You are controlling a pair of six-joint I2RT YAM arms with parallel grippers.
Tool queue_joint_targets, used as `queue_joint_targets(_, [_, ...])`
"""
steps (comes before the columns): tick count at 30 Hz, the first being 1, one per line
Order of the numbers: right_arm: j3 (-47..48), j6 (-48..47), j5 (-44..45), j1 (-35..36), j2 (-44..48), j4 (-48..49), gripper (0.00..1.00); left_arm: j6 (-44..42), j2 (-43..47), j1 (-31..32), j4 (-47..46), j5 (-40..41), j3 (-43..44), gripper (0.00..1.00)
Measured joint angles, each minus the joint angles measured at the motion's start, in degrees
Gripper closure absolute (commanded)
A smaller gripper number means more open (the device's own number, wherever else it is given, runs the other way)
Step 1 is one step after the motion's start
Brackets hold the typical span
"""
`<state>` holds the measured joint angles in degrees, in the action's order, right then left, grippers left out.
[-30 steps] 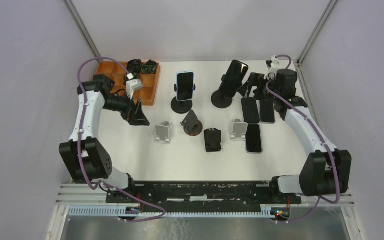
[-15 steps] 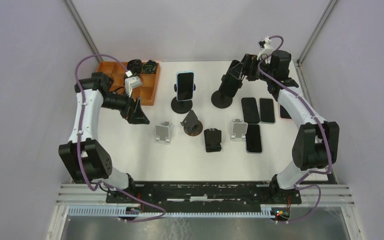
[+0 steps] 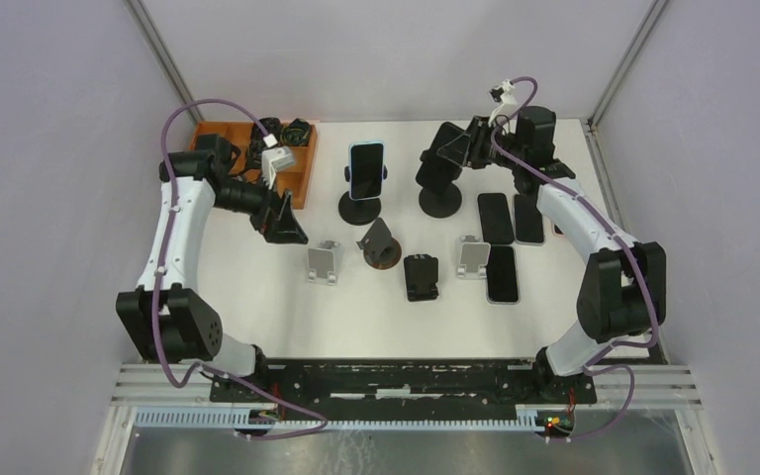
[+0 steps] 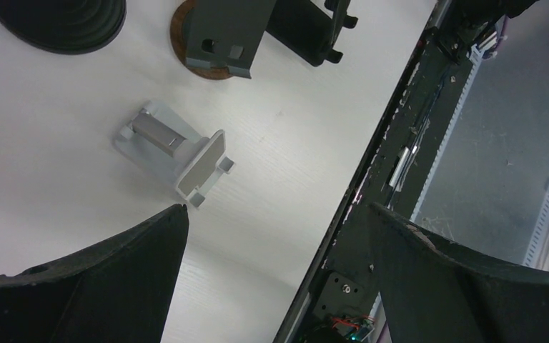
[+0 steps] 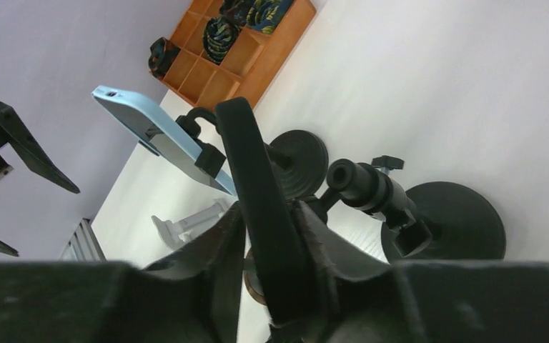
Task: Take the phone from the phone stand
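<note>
Right claw [image 5: 268,214] has the black phone [image 5: 246,150], still on its stand [image 5: 439,221], clamped tight; left claw [image 4: 277,209] gapes empty.

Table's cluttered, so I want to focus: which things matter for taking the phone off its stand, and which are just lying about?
In the job: right gripper, black phone, black stand.
Lying about: blue phone on second stand, flat phones, small stands, orange tray.

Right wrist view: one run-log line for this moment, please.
right pincer: shut on slim black phone | phone: still on black round-base stand | left pincer: open, empty
</note>
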<state>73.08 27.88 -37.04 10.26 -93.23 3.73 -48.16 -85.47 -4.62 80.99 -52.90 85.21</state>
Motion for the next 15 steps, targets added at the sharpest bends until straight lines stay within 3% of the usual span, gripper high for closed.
queue_joint_targets(7, [-0.5, 0.9, 0.5, 0.6, 1.2, 0.2, 0.93, 6.1, 3.2, 6.5, -3.8, 0.3, 3.0, 0.0])
queue_joint_targets(15, [6.0, 2.7, -0.5, 1.0, 1.2, -6.2, 0.94, 9.9, 3.4, 11.9, -5.1, 0.3, 7.8, 0.0])
